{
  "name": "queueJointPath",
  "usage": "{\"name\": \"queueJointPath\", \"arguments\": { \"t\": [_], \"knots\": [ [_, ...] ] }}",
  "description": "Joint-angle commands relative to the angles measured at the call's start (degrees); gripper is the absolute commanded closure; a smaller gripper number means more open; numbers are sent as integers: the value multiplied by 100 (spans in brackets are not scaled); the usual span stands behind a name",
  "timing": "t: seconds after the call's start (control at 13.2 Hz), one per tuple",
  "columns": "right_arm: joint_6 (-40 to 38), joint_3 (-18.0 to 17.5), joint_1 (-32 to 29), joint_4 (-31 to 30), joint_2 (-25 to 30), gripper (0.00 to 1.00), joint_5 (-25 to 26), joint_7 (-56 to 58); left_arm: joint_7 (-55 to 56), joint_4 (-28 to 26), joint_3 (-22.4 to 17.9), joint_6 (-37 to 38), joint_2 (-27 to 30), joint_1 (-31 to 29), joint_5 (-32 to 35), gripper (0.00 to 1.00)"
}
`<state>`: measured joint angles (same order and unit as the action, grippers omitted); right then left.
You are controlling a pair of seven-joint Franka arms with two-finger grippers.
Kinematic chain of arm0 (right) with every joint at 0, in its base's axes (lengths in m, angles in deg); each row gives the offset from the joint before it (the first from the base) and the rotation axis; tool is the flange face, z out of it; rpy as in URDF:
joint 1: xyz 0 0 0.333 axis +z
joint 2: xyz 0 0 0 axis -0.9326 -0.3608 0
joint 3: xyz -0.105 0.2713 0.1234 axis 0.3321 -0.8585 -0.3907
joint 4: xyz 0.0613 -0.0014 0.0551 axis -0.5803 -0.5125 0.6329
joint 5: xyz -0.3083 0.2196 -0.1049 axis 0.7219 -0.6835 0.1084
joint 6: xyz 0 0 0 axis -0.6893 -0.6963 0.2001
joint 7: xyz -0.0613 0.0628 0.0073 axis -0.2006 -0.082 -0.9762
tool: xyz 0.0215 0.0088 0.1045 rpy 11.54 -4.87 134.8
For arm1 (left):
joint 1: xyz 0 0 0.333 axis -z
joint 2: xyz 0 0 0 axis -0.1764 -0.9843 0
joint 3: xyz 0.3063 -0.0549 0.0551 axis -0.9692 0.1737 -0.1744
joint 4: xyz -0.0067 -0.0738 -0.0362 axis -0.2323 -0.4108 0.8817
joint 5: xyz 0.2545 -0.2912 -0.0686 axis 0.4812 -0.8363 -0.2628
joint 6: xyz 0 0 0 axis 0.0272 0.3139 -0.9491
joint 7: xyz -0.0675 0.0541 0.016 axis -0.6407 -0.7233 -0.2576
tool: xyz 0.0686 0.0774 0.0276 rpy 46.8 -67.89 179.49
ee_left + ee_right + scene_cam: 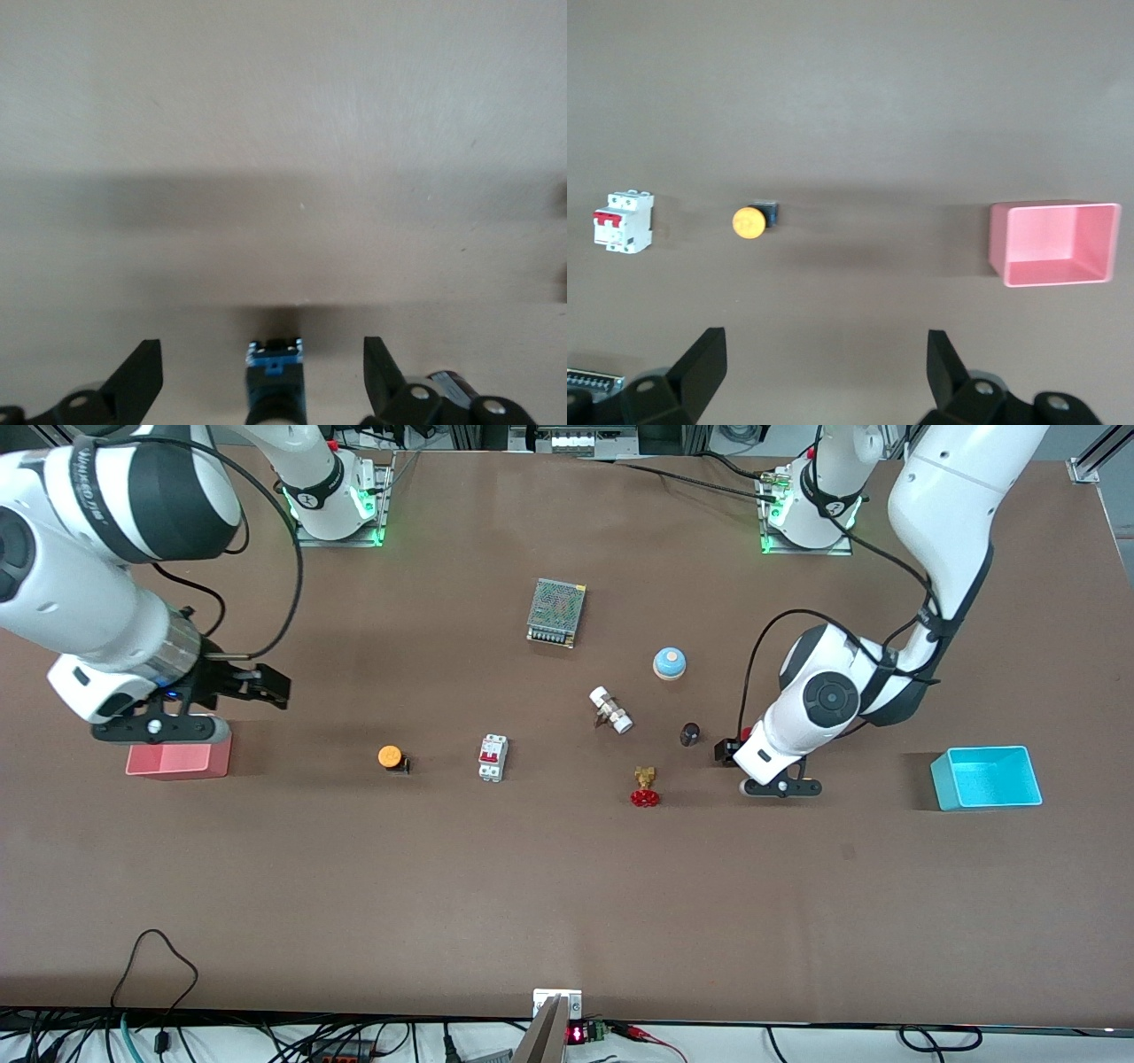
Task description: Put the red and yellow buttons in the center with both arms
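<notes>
1. Lying nearest the camera among the table's things: a red-wheeled valve (646, 788), no part of the task.
2. Resting toward the left arm's end, just off the middle cluster: the red button (273, 370), only its dark and blue body showing in the left wrist view.
3. Sitting low at the table (567, 903), the left gripper (263, 359), fingers spread wide and standing either side of the red button, gripping nothing.
4. Standing toward the right arm's end, beside the circuit breaker (493, 757): the yellow button (389, 757), well apart from any gripper.
5. Hovering high over bare table: the right gripper (826, 354), fingers wide apart and carrying nothing.
6. Judging the step: fitting either a closing-in on the red button or a just-finished release of it; not settling which.
7. Judging the need: both buttons lying short of dead centre, so calling for squarely centred fingers before any lift.
8. Noting the surroundings: brown matte table, a blue bin (985, 777) at the left arm's end, cables trailing along the near edge.
</notes>
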<state>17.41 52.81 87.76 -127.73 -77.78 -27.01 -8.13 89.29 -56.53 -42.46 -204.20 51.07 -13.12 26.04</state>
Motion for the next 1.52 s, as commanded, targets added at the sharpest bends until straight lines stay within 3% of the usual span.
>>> {"name": "queueJointPath", "arguments": {
  "t": [0.0,0.15,0.3,0.38,0.61,0.83,0.99,1.06,1.21,1.44],
  "knots": [
    [-591,195,-72,604,-38,0,293,282,37,455,26,1036,593,-47,126,0],
    [-513,170,-587,605,-21,0,349,633,-50,1201,43,2283,690,-29,144,0],
    [-540,-381,-1578,605,-3,0,-2,793,-532,2018,43,3277,700,-46,91,0],
    [-575,-480,-1862,596,49,0,-187,802,-717,2327,43,3682,700,-47,91,0],
    [-636,-463,-1900,404,373,0,-233,1179,-1033,3224,52,4912,787,-64,56,0],
    [-164,-454,-1900,-586,996,0,12,1171,-1701,3832,43,5758,840,-677,-574,0],
    [224,-454,-1926,-1369,1498,0,250,1136,-2123,3702,-71,5743,1172,-786,-867,0],
    [234,-454,-1918,-1477,1613,0,251,1058,-2168,3597,-297,5743,1357,-637,-893,0],
    [234,-481,-1900,-1443,1631,0,234,1022,-2256,3256,-1375,5403,1796,134,-1042,0],
    [208,-498,-1874,-1434,1667,0,163,1013,-2924,1588,-1827,3684,3024,287,-1263,0]
  ]
}}
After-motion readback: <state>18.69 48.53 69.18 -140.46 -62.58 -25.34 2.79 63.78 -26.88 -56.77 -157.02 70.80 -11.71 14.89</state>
